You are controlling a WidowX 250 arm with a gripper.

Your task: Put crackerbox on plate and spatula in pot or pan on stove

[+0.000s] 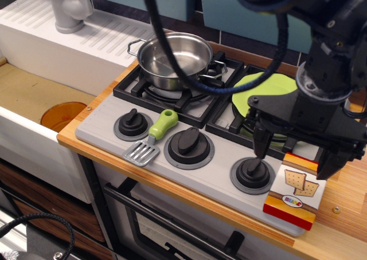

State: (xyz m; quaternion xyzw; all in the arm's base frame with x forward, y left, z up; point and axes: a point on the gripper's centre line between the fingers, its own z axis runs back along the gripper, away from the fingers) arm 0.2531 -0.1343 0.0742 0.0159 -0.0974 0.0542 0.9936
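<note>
Item one, the stove [114, 119]: we take it as our landmark, a grey hob with two black grates behind and three black knobs along its front edge.

Item two, the pot [172, 56]: we find it upright on the stove's left grate, loop handles out to either side, nothing inside that we can see.

Item three, the plate [266, 91]: it lies on the stove's right grate, partly covered by the arm.

Item four, the spatula [153, 137]: it lies flat on the stove's front strip, between the left and middle knobs. Its long axis runs front to back with a slight slant; the green handle points toward the grates, the slotted blade toward the front edge.

Item five, the crackerbox [295, 194]: it rests at the stove's front right corner, just right of the right knob [253, 171], cracker face up. Its long axis runs front to back, red end toward the front edge.

Item six, the gripper [295, 157]: we see it over the stove's right side, above the crackerbox's rear end, fingers spread wide and gripping nothing.
</note>
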